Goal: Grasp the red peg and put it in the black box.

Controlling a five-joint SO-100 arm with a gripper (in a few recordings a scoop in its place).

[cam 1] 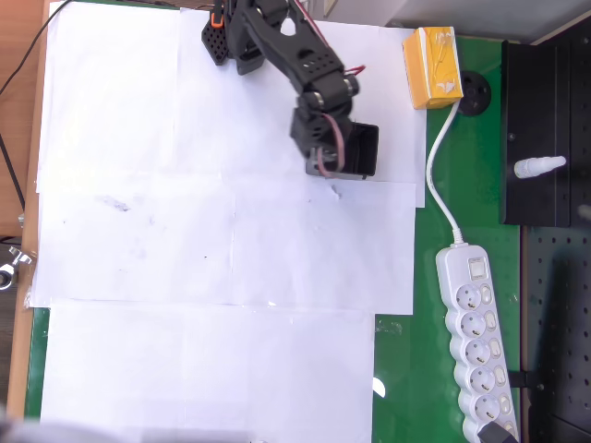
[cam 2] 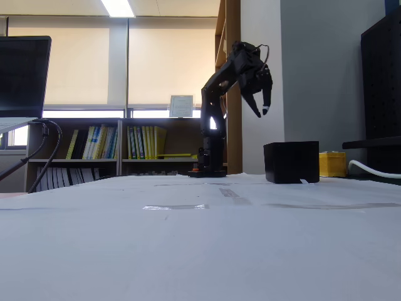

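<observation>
Claw: your gripper (cam 2: 262, 100) hangs high in the fixed view, fingers pointing down and only slightly parted; you cannot tell from these pictures whether anything sits between them.
Claw from above: in the overhead view the gripper (cam 1: 325, 162) sits over the left edge of the black box (cam 1: 362, 152).
Red peg: no peg is discernible on the paper or in the fingers; it may be too small to see, held, or already inside the box.
Black box: the black box (cam 2: 291, 162) rests on the white paper (cam 1: 222, 240), below the claw and a little to its right in the fixed view.
Step in hand: likely the drop into the box.
How to do it well: centre the fingertips over the opening, lower toward the rim, then open gently.
Nearby: the yellow carton (cam 1: 432, 67) stands just beyond the box; keep clear.
</observation>
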